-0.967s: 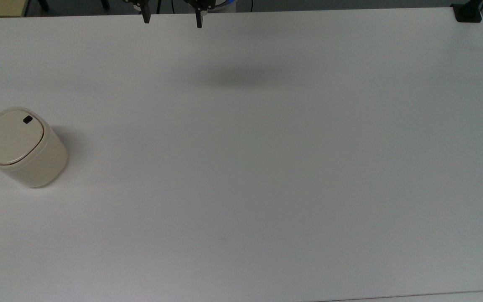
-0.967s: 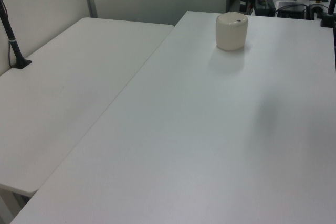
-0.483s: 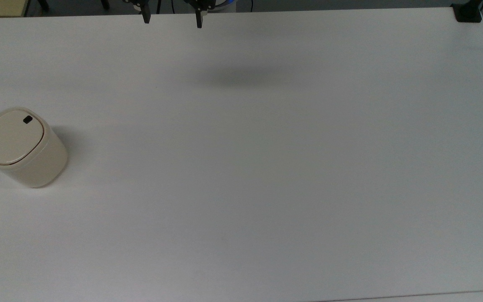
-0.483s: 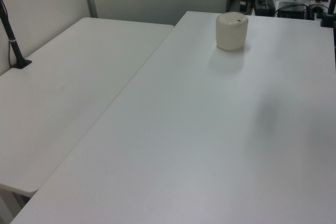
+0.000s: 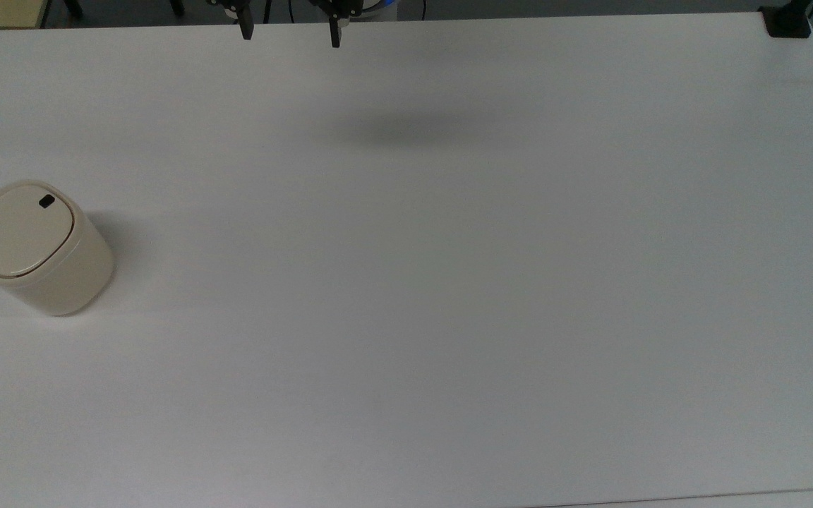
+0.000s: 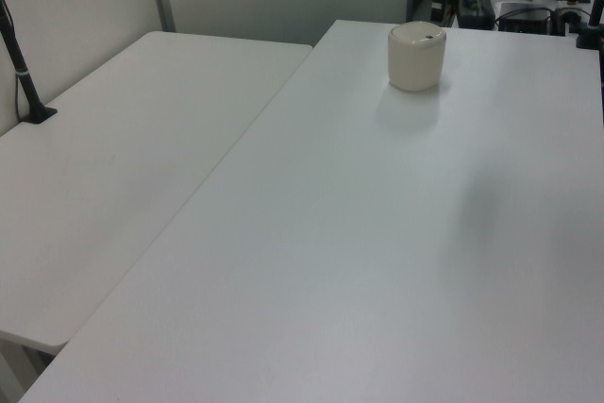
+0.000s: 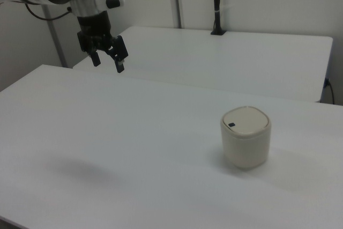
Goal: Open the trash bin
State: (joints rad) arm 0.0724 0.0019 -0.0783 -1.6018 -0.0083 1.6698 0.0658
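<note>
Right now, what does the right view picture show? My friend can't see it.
A small beige trash bin with its lid shut stands on a white table. A robot arm's gripper hangs in the air far off toward the right view's left, jaws open and holding nothing.

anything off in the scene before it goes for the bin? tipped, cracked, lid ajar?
Nothing stands out. The trash bin stands upright on the white table, lid flat and shut, the black button at its rim. No spill or damage is visible. The gripper hangs open above the table, apart from the bin.
</note>
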